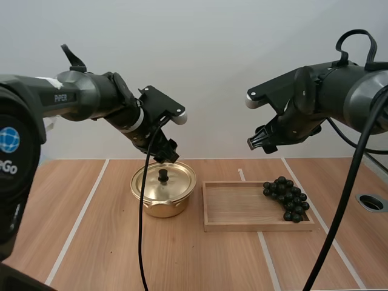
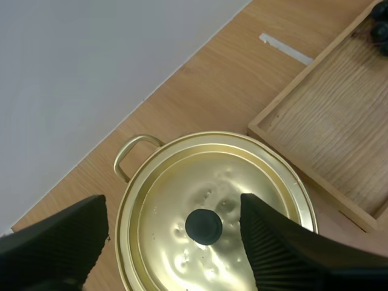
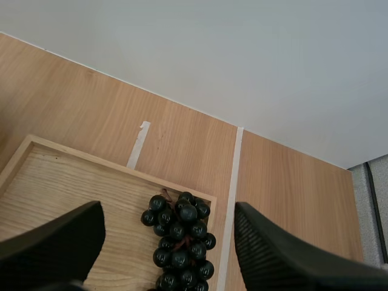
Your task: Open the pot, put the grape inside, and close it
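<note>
On the desk (image 1: 91, 242), the gold pot (image 1: 163, 197) sits lidded beside a wooden tray (image 1: 236, 225), grapes (image 1: 286, 197) at its right end. My left end effector (image 1: 165, 151), fingers spread, hovers over the knob (image 2: 204, 227); I'd descend straight, centred, then pinch. The right end effector (image 1: 259, 142), also spread, hangs above the grapes.

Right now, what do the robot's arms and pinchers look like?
Both arms are rounded, dark grey and black. The left arm has white PiPER lettering. The left gripper and right gripper each have two black, wedge-shaped fingers, ribbed inside.
</note>
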Robot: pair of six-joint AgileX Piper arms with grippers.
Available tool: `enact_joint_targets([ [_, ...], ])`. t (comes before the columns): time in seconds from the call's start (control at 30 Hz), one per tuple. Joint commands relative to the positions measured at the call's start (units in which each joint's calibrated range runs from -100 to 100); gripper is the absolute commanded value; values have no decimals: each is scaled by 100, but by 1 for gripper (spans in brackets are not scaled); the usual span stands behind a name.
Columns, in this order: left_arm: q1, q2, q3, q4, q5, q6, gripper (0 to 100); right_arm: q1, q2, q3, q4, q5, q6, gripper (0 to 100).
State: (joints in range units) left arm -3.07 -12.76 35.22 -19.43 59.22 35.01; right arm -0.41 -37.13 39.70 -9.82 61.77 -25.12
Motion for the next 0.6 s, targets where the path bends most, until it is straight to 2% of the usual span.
enact_joint_targets([
  [0.0,-98,249,-188,538,6,-481,100,1,-24,-29,-35,-85,23,100],
  [0.57,-98,1366,-332,606,37,-627,100,1,-24,-29,-35,-160,23,100],
])
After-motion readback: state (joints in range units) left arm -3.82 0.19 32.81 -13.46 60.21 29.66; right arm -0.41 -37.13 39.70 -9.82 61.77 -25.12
